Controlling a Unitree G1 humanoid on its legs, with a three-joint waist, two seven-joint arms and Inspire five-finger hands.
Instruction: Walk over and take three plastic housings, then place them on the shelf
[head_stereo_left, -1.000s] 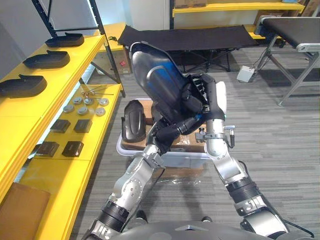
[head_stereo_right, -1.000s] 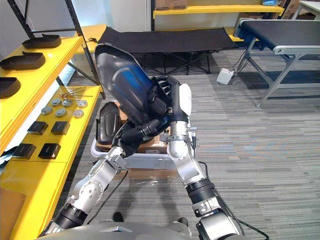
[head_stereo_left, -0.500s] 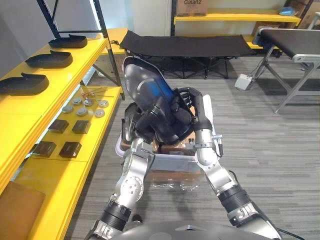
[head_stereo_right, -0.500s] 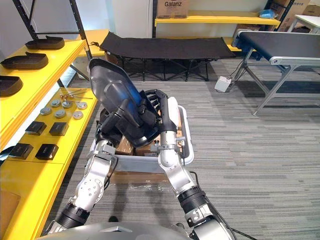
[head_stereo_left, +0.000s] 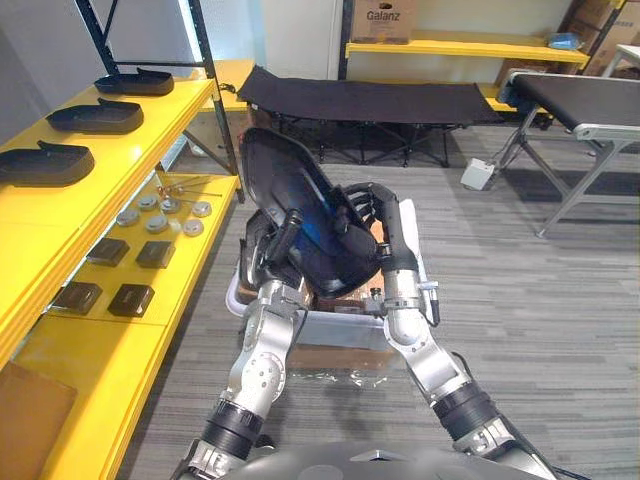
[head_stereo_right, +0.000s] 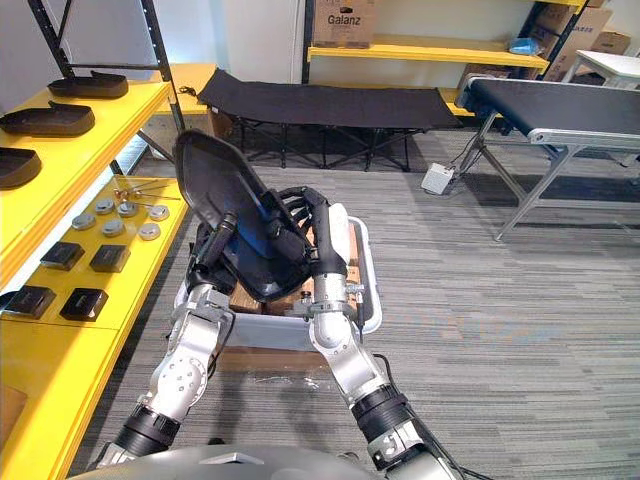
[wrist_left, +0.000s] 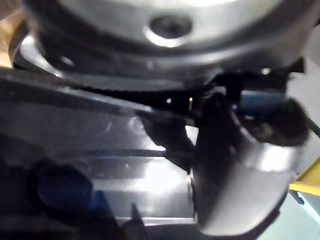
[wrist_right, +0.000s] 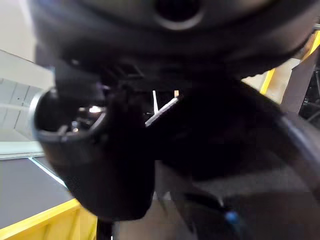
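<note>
A large black plastic housing (head_stereo_left: 300, 195) stands tilted between my two hands, above a white bin (head_stereo_left: 340, 325) on the floor. My right hand (head_stereo_left: 372, 212) has its fingers curled over the housing's right edge. My left hand (head_stereo_left: 283, 245) grips its lower left side, one finger lying up along the face. The left wrist view shows the thumb (wrist_left: 235, 165) pressed against the dark shell. Another housing (head_stereo_left: 252, 250) leans in the bin's left end. Three similar housings (head_stereo_left: 95, 115) lie on the top board of the yellow shelf (head_stereo_left: 60, 215) at my left.
The shelf's lower board carries small black boxes (head_stereo_left: 130, 298) and round metal discs (head_stereo_left: 160, 212). A black cot (head_stereo_left: 370, 100) stands beyond the bin, and a conveyor table (head_stereo_left: 590, 100) at the far right. Grey carpet (head_stereo_left: 540, 300) lies open to the right.
The whole view has shifted. The housing now sits lower and nearer to the camera. My left hand has moved from beneath it to its left side, fingers curling.
</note>
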